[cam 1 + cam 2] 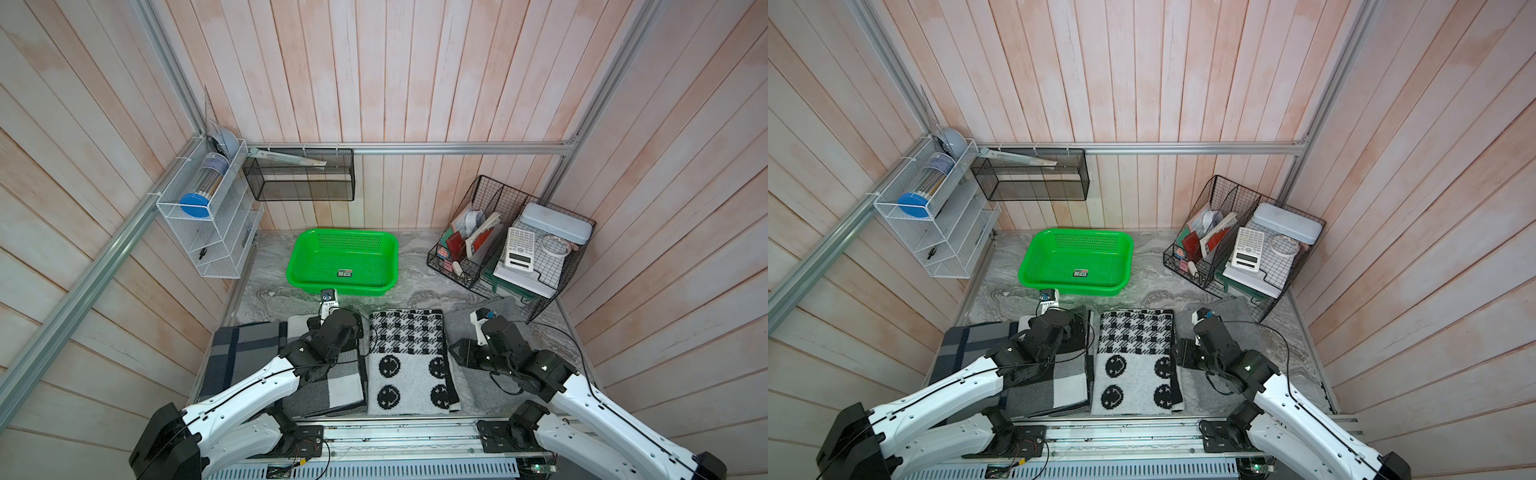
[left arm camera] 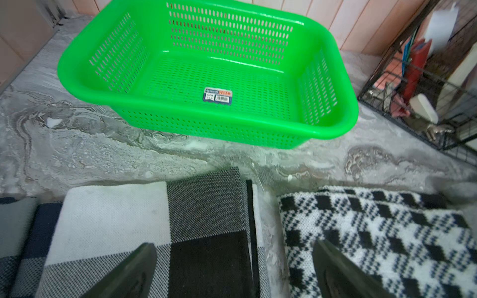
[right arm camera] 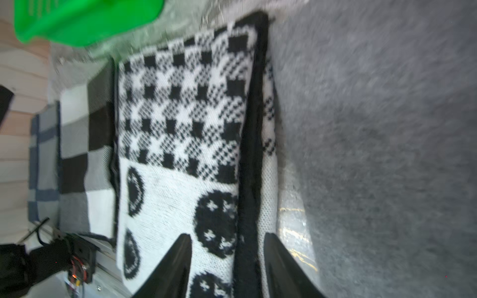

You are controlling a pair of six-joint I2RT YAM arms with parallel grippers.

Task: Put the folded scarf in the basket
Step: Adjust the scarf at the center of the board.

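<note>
Right tool (image 3: 227, 235) astride scarf (image 3: 180, 116) edge

Black-and-white folded scarf (image 1: 409, 357) flat, near upright green perforated basket (image 1: 349, 242)

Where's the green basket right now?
In both top views the basket sits toward the back of the table, left of centre: just beyond the smiley-patterned scarf, with the black wire organizer to its right.

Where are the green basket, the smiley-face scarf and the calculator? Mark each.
green basket (image 1: 345, 241): in a top view, far perforated wall.
smiley-face scarf (image 1: 411, 361): in a top view, middle of its top face.
calculator (image 1: 521, 243): in a top view, keypad.
</note>
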